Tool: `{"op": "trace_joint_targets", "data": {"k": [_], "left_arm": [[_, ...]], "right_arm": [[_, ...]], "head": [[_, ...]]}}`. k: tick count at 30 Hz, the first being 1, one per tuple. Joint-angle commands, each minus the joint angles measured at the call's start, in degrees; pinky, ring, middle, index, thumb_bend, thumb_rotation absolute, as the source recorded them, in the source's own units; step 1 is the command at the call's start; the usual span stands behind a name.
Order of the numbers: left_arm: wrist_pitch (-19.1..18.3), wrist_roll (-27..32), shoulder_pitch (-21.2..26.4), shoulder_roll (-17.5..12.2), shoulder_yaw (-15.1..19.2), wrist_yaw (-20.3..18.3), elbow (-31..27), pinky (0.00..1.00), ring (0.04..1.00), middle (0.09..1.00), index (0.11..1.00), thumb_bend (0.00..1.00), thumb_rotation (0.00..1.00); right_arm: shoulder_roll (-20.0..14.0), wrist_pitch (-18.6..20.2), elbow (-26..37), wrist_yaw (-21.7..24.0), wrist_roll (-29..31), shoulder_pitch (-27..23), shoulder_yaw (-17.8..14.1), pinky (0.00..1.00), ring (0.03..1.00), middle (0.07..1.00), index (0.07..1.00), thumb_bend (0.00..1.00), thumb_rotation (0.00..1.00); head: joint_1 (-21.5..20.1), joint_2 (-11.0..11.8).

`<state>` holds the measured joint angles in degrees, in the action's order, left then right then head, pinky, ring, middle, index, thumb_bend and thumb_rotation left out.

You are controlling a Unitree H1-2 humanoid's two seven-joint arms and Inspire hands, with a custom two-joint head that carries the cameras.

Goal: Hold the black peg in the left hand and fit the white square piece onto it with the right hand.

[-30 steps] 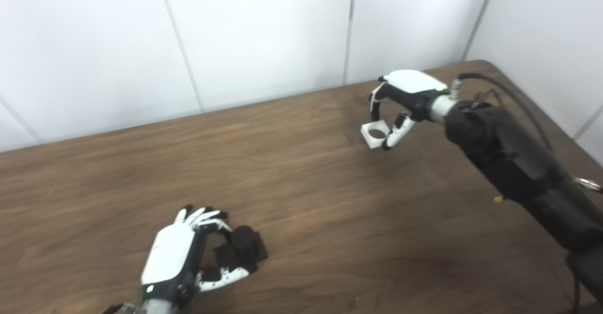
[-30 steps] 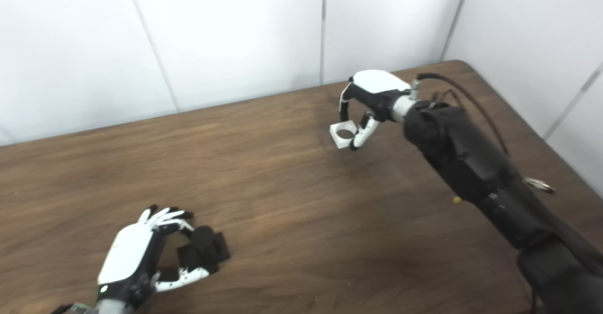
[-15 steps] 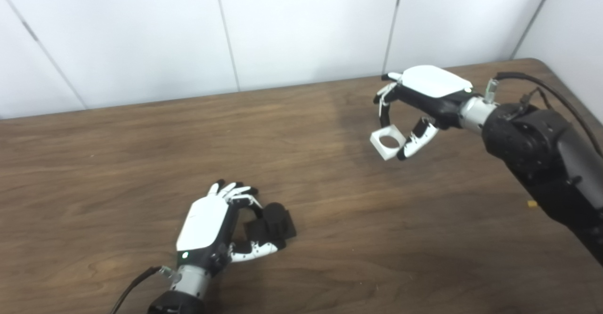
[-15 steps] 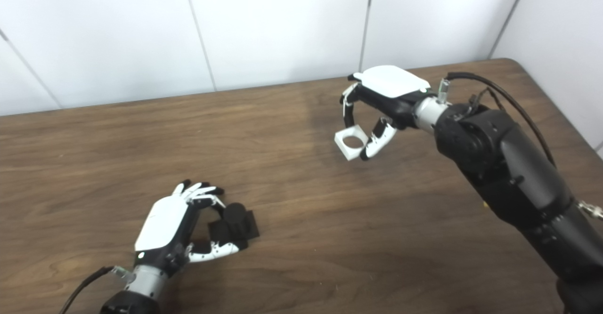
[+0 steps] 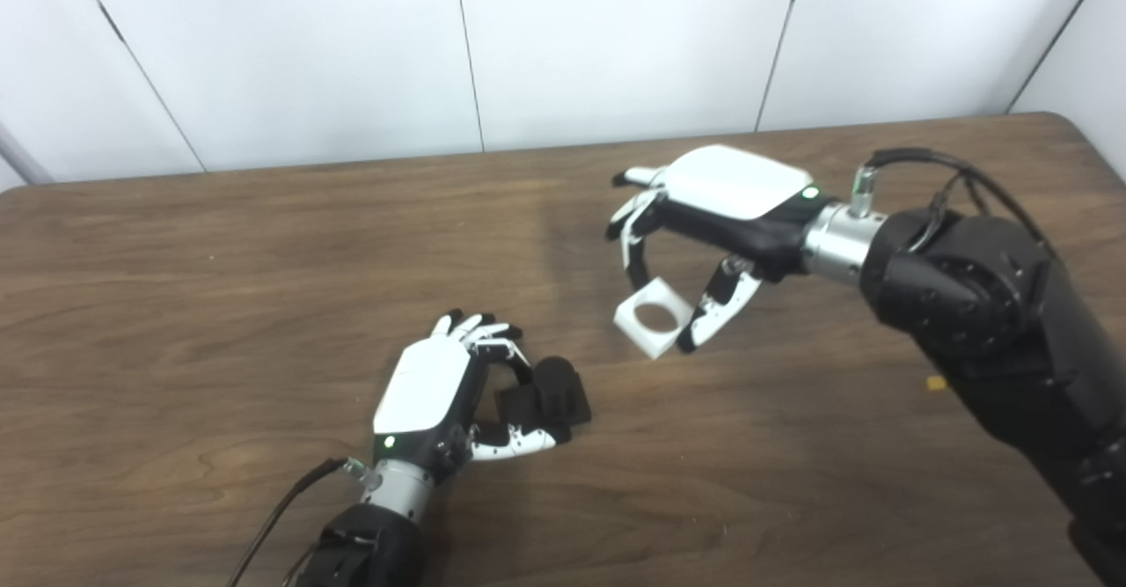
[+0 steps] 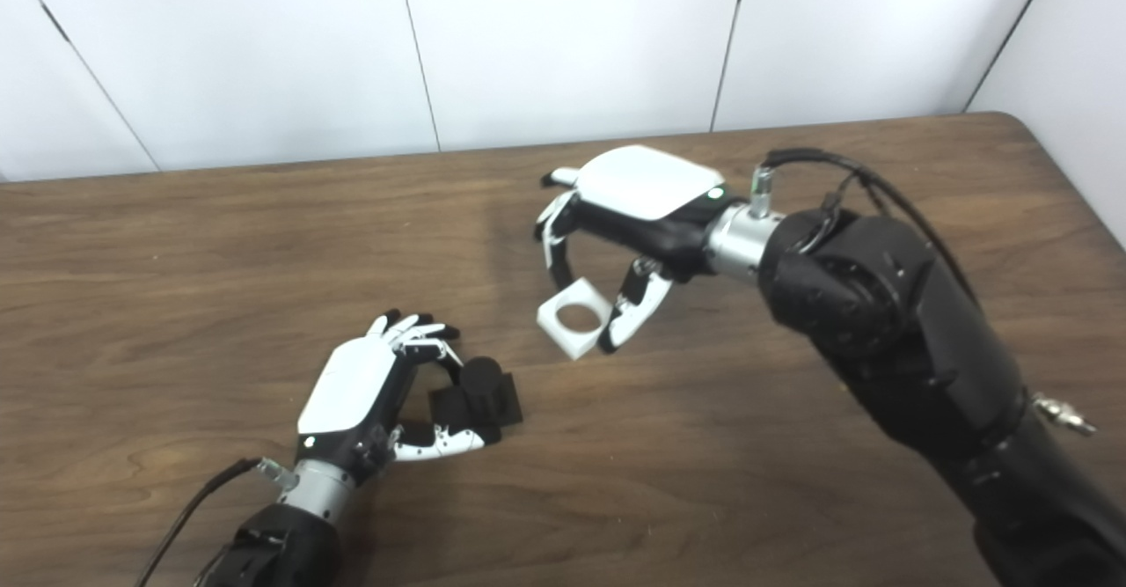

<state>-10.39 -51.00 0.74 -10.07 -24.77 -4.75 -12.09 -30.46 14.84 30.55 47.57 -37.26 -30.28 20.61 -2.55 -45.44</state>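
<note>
My left hand (image 5: 435,389) sits low over the wooden table (image 5: 220,261) at lower centre, its fingers and thumb closed around the black peg (image 5: 544,396), a round stub on a square black base. My right hand (image 5: 704,217) hovers above the table to the upper right of the peg. It is shut on the white square piece (image 5: 652,317), pinched between fingers and thumb, with its round hole facing up. The white piece (image 6: 575,318) hangs a short way right of and beyond the peg (image 6: 476,396), apart from it.
White wall panels (image 5: 616,33) stand behind the table's far edge. The table's right corner (image 5: 1069,121) lies near my right arm, and a cable loops over that wrist (image 5: 915,165). A tiny yellow speck (image 5: 935,383) lies on the wood.
The camera has panned, shifting the whole picture. My right hand has carried the white piece down and left, closer to the peg. The left hand keeps its hold on the peg.
</note>
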Motion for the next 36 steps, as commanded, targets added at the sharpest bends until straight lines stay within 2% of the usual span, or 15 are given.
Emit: {"op": "trace_joint_targets", "data": {"k": [1,9,17,29,36], "left_arm": [[-0.48,-0.88,-1.0,0.26,-1.77,-2.3,2.76,1.0,0.907,0.806,0.487,0.52,0.05],[-1.34,-1.68,-0.88,0.98,-2.11,-3.05,2.78,1.0,0.911,0.809,0.487,0.52,0.05],[-0.65,-2.08,-0.95,1.21,-2.69,-1.73,3.53,1.0,0.902,0.805,0.487,0.52,0.05],[-1.21,-2.55,-0.86,1.43,-3.6,-0.95,3.91,1.0,0.902,0.805,0.487,0.52,0.05],[-1.33,-2.68,-0.87,1.24,-3.94,-1.04,3.81,1.0,0.897,0.803,0.487,0.52,0.05]], "right_arm": [[0.34,-0.91,1.98,-0.46,-0.82,-1.83,-0.37,0.92,0.954,0.789,0.483,0.52,0.13],[3.6,-2.98,0.95,-1.04,-2.05,-1.09,1.25,0.93,0.952,0.789,0.482,0.52,0.13],[6.39,-4.87,-1.39,-1.98,-2.88,-0.26,2.37,0.94,0.955,0.791,0.482,0.52,0.13],[8.61,-7.81,-5.91,-4.42,-4.58,1.05,3.01,0.95,0.949,0.793,0.483,0.52,0.13],[9.76,-7.71,-7.1,-5.02,-4.82,1.24,2.87,0.94,0.946,0.793,0.483,0.52,0.13]], "head": [[0.01,-0.05],[0.85,-0.65],[1.3,-0.84],[2.09,-0.98],[2.09,-0.98]]}}
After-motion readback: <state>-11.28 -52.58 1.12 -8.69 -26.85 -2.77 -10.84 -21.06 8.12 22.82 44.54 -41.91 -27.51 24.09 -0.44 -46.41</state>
